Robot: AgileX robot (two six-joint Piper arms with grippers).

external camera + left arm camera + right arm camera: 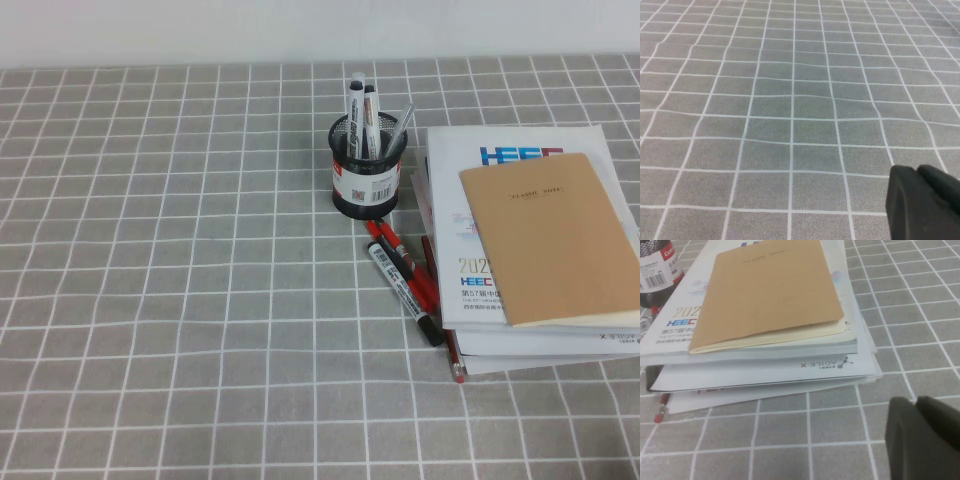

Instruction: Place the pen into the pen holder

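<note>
The pen (403, 290), a thick marker with a white printed barrel and black ends, lies flat on the checked cloth in front of the pen holder (367, 170), beside thin red pens (398, 252). The black mesh holder stands upright with a white barcode label and has two similar markers in it; its label also shows in the right wrist view (657, 270). Neither arm shows in the high view. My left gripper (917, 172) is shut and empty over bare cloth. My right gripper (916, 402) is shut and empty just off the near corner of the book stack.
A stack of books and papers (520, 300) topped by a tan notebook (555, 235) lies right of the holder and pen. A long red pencil (445, 320) lies along the stack's left edge. A grey checked cloth (150, 300) covers the table.
</note>
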